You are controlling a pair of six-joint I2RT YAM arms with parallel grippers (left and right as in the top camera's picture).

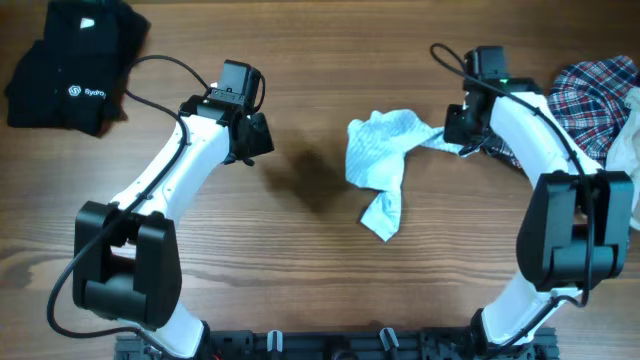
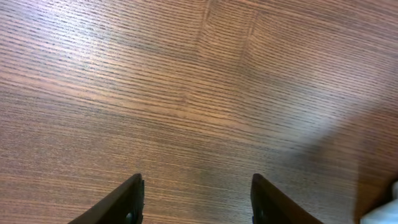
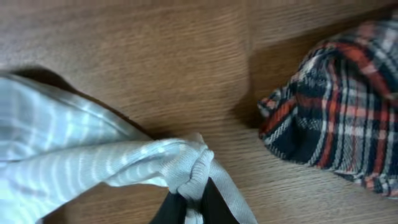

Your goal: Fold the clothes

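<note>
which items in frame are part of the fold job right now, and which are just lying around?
In the job: pale-blue striped garment, crumpled mid-table, its edge pinched in the shut right claw; left claw, open over the table.
Lying about for now: plaid shirt and beige piece at the right edge; black logo garments, far left corner.

A brown wood-grain table (image 1: 300, 60) is pictured from above, filling the frame. The grain is run from side to side, and plank seams are picked out in the close views. Even overhead light is reflected as a soft sheen; a blurred shadow (image 1: 305, 180) is cast near the centre.
</note>
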